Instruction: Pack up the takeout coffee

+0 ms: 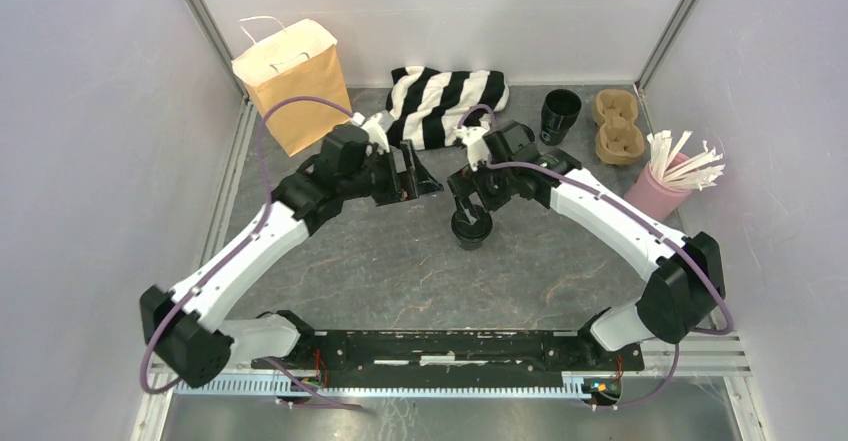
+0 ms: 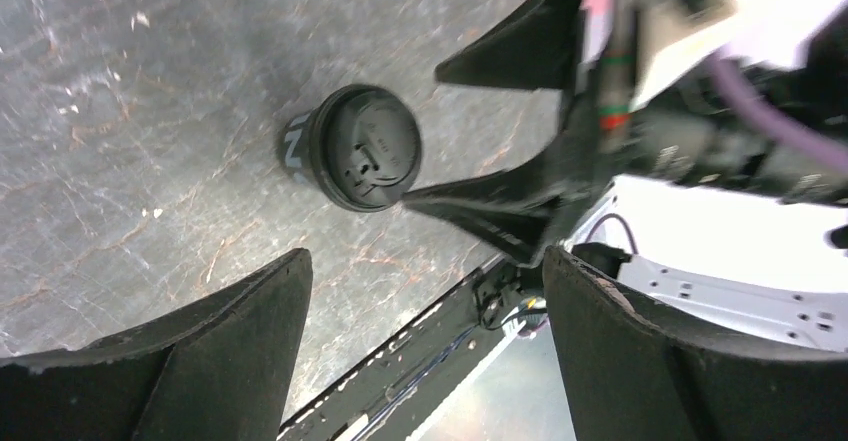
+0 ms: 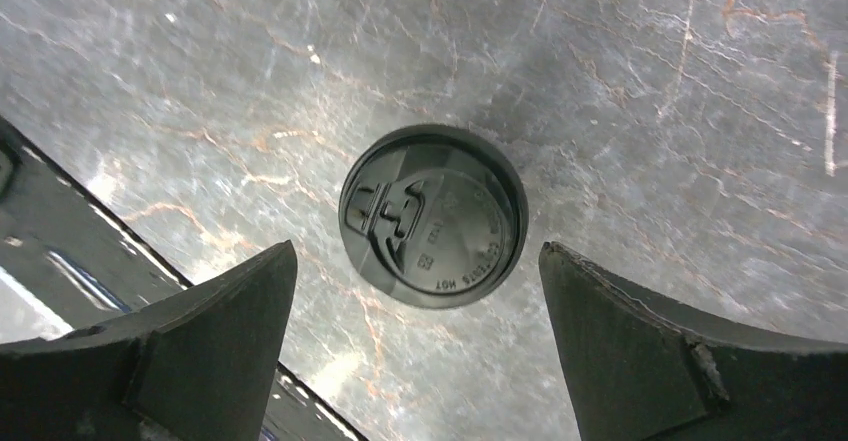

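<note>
Grey table point(image 1: 400, 271) holds takeout coffee point(image 3: 432, 216) beneath spread right end effector point(image 3: 415, 249).

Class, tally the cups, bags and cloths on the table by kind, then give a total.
Black cups: 2, the lidded cup and the lidless cup
Pink cup holding white sticks: 1
Brown paper bag: 1
Striped cloth: 1
Total: 5
</note>
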`<control>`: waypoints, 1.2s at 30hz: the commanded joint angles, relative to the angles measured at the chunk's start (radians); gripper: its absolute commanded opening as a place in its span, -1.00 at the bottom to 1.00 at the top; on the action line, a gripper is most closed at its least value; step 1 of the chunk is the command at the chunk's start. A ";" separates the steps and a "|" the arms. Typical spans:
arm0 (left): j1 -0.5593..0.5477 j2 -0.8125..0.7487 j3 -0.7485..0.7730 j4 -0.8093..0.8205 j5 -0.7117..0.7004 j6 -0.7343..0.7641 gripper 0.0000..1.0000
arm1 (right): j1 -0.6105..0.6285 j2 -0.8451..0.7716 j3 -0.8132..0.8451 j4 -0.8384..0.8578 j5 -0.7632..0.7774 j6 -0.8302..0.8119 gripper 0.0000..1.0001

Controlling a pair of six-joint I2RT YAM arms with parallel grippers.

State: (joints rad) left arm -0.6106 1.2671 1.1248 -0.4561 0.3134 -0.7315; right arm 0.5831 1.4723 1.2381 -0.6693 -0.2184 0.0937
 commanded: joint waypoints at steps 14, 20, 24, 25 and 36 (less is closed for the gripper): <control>0.019 -0.112 0.111 0.085 -0.190 0.222 0.84 | 0.144 0.111 0.115 -0.168 0.221 -0.017 0.96; 0.020 -0.167 0.104 0.180 -0.229 0.307 0.84 | 0.143 0.141 0.130 -0.149 0.188 0.014 0.96; 0.019 -0.189 0.107 0.214 -0.261 0.356 0.85 | 0.144 0.169 0.127 -0.153 0.199 0.015 0.96; 0.020 -0.193 0.108 0.225 -0.271 0.369 0.85 | 0.145 0.171 0.126 -0.147 0.202 0.017 0.96; 0.020 -0.182 0.130 0.228 -0.264 0.418 0.86 | 0.143 0.182 0.122 -0.155 0.223 0.032 0.96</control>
State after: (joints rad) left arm -0.5949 1.0859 1.2160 -0.2718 0.0540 -0.3786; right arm 0.7242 1.6581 1.3594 -0.8398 -0.0219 0.1020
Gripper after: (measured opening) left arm 0.925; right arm 0.982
